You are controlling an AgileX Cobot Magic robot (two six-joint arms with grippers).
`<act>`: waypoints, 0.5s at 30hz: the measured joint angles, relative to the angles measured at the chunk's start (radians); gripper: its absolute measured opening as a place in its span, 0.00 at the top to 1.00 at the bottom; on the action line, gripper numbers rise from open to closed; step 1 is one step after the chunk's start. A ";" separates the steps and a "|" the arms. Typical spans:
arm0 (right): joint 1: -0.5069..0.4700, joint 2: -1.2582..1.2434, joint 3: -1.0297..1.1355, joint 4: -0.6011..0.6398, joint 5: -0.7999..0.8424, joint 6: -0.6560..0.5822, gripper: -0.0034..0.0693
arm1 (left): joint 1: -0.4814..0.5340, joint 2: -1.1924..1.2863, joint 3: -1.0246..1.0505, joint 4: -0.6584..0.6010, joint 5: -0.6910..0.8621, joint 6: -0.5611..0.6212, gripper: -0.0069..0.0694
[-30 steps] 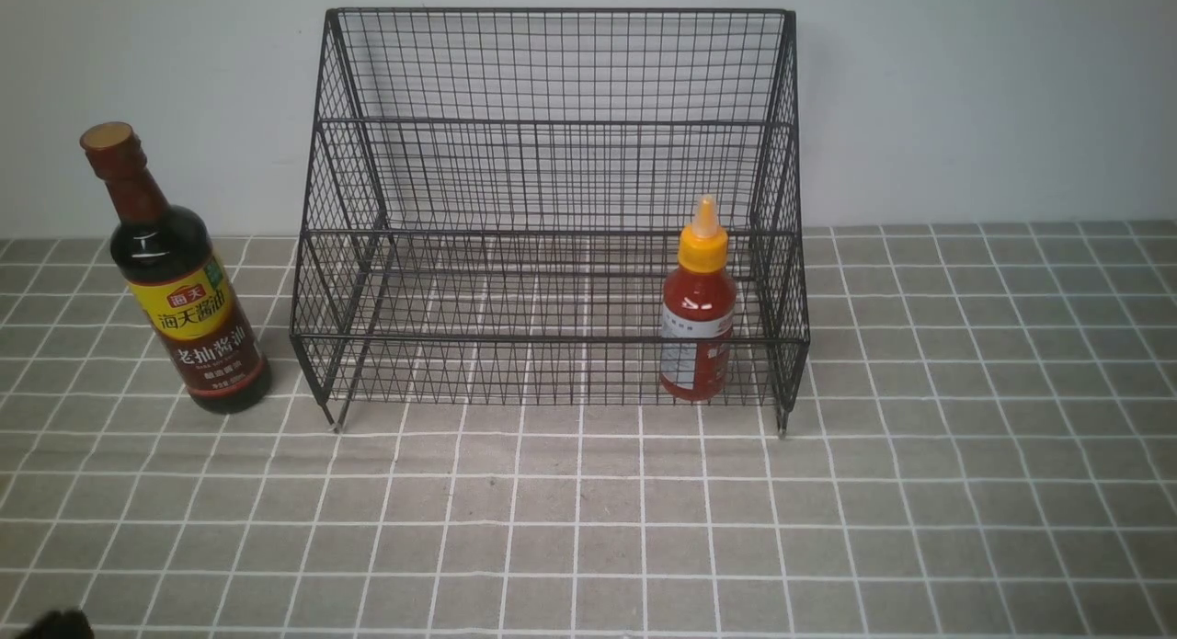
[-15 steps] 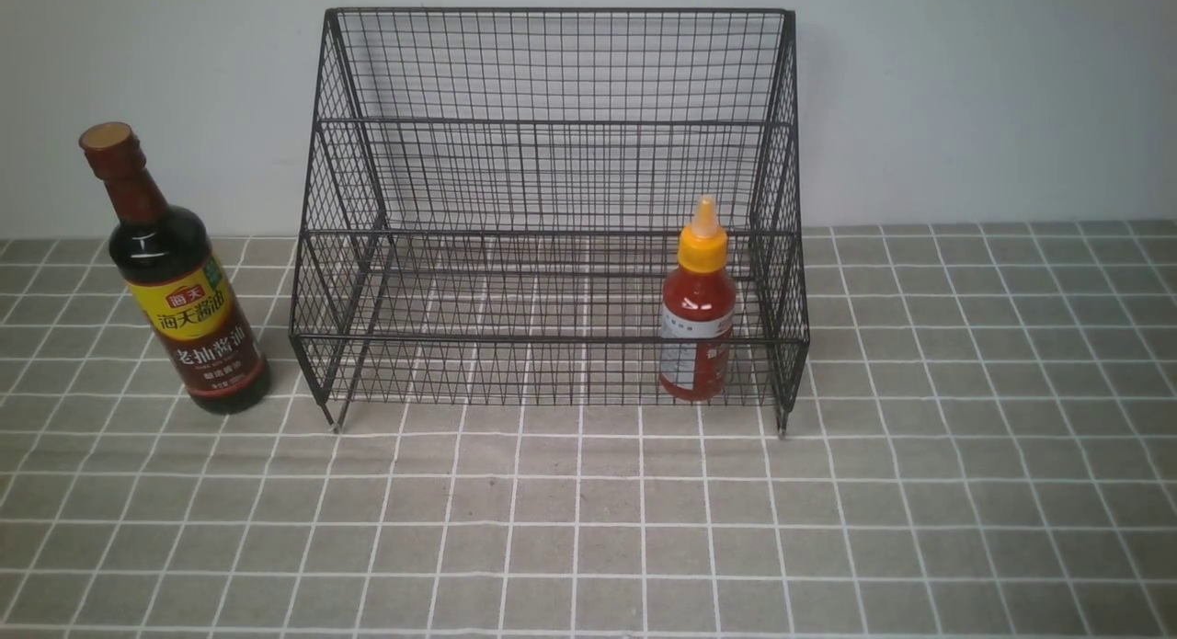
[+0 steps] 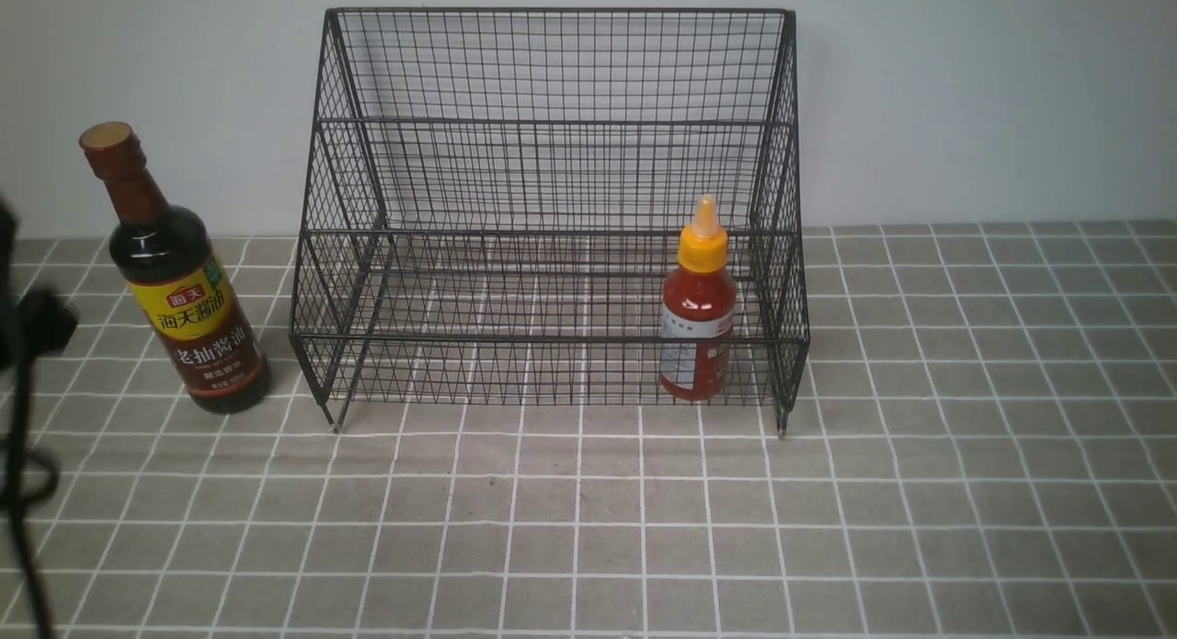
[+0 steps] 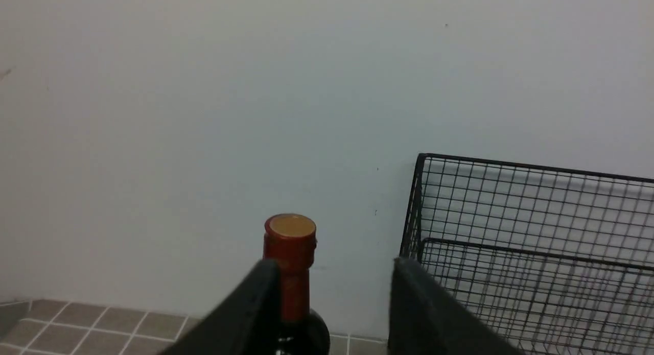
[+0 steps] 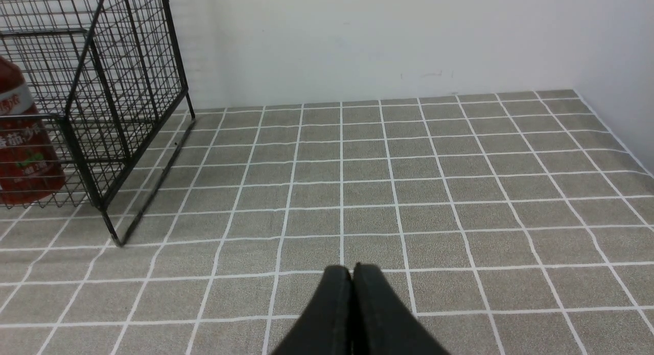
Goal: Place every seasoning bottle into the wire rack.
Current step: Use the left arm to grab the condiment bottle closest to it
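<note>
Gaping, the left tool faces the soy-sauce bottle — right tool clenched, empty.

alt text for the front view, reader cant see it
A black wire rack stands on a grey tiled table with a short red sauce bottle upright on its lower step, right end. A tall dark soy-sauce bottle stands outside, left of the rack; the blurred left arm shows at the left edge.

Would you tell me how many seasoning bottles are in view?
2: the soy-sauce bottle stands left of the wire rack; the red sauce bottle stands inside its right end.
</note>
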State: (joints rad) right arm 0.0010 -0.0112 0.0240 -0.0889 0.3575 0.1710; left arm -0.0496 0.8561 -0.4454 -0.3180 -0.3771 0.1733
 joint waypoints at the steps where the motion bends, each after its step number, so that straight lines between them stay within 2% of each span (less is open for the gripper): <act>1: 0.000 0.000 0.000 0.000 0.000 0.000 0.97 | 0.000 0.024 -0.019 -0.008 -0.007 0.000 0.46; 3: 0.000 0.000 0.000 0.000 0.000 0.000 0.97 | 0.008 0.114 -0.073 -0.042 -0.023 0.003 0.32; 8: 0.000 0.000 0.000 0.000 0.000 0.000 0.97 | 0.026 0.284 -0.183 -0.074 -0.061 0.055 0.17; 15: 0.000 0.000 0.000 0.000 0.000 0.000 0.97 | 0.026 0.473 -0.291 -0.081 -0.088 0.085 0.16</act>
State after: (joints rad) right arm 0.0010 -0.0112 0.0240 -0.0889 0.3575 0.1710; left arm -0.0232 1.3294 -0.7363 -0.3986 -0.4647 0.2583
